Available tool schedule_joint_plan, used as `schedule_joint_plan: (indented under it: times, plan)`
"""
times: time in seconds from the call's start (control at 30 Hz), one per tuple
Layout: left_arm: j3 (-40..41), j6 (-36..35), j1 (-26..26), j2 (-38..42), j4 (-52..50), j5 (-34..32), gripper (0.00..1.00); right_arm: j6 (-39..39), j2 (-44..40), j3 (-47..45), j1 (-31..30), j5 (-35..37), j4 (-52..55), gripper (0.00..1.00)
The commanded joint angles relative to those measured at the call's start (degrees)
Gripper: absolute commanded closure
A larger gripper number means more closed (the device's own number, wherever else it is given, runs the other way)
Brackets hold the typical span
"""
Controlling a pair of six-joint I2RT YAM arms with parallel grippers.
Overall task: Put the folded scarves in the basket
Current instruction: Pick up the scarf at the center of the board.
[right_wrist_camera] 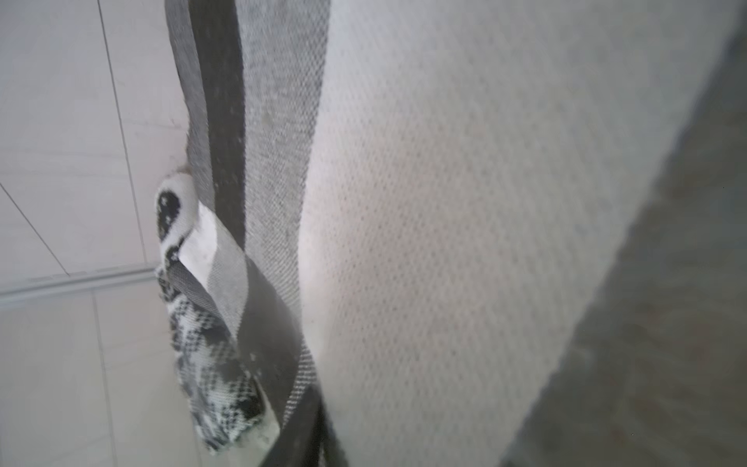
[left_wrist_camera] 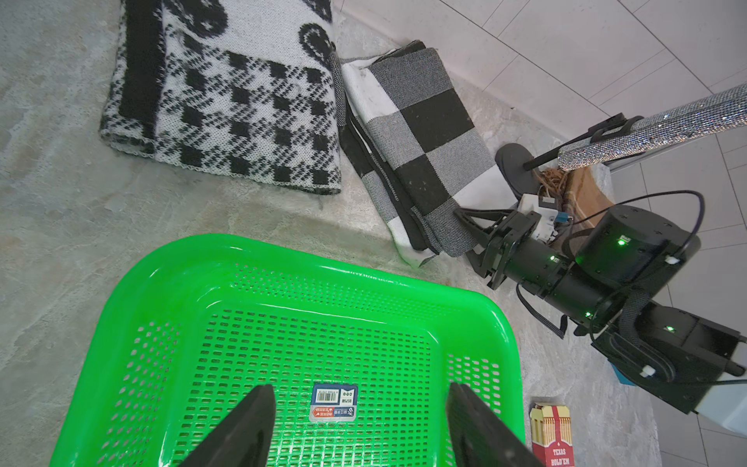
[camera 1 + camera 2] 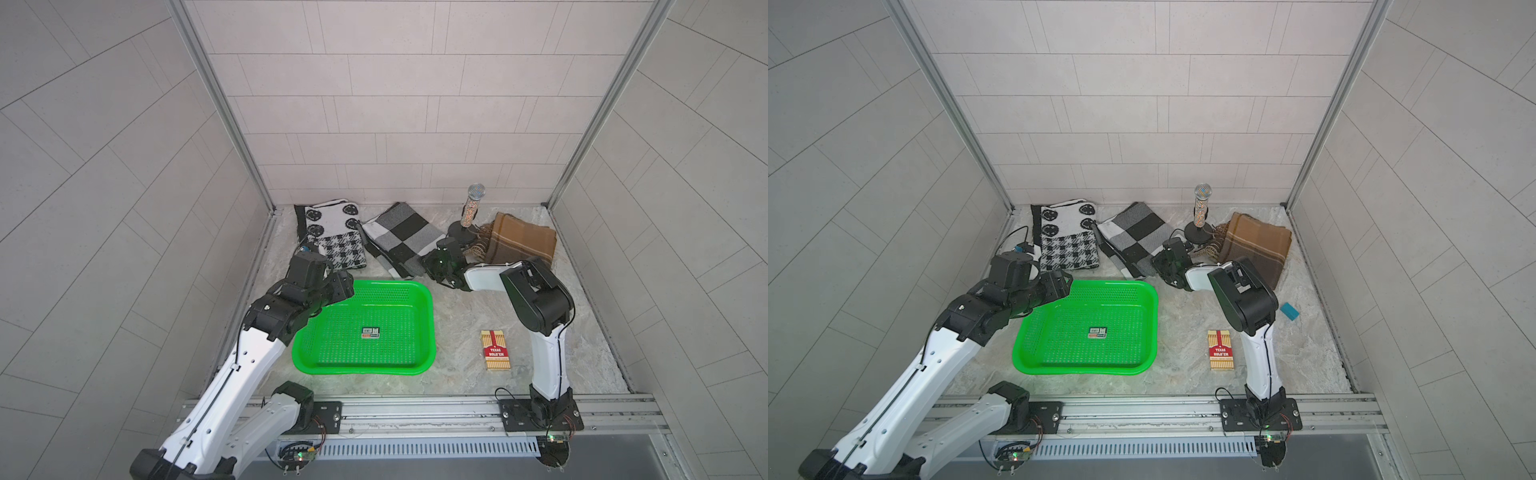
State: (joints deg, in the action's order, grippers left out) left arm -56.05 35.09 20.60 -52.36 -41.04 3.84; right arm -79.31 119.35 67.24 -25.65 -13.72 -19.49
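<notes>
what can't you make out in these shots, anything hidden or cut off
- Right tool tips: covered by its own wrist in both top views; blurred checked scarf fills the right wrist view, so the grip is unclear.
- Teal block: mostly behind the right arm in the left wrist view.
- Sticker in the basket: print too small to read.
- Microphone: head cut off by the left wrist view's edge.

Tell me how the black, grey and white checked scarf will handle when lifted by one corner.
The checked scarf is probably floppy: loose folded layers show along its edge, so a one-corner lift would likely let the fold open. It looks like thin woven cloth, so probably light. Its coarse weave should resist slipping.
</notes>
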Motion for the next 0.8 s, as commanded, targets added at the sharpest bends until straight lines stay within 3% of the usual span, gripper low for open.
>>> schedule_joint_plan:
  times: [0.0, 0.03, 0.07, 0.37, 0.77]
  plan:
    - [-1.69, -0.35, -0.09, 0.15, -0.67, 0.21, 0.27, -1.07, 1.06, 1.14, -0.42, 1.2, 3.47, 0.92]
    - [-1.69, -0.37, -0.12, 0.2, -0.73, 0.21, 0.27, -1.02, 0.85, 1.16, -0.44, 1.4, 3.57, 0.99]
    - [-1.63, -0.33, -0.12, 0.22, -0.85, 0.23, 0.27, -0.86, 0.36, 0.97, -0.53, 1.53, 3.74, 1.0]
    - [-0.55, -0.11, -0.09, -0.02, 0.14, 0.95, 0.27, 3.06, -10.57, -1.21, -2.7, 6.24, 12.82, 1.0]
    - [-3.67, -4.72, 0.18, -6.44, 2.73, 4.48, 0.24, 9.75, -23.48, -13.64, -0.6, 2.2, 21.97, 1.0]
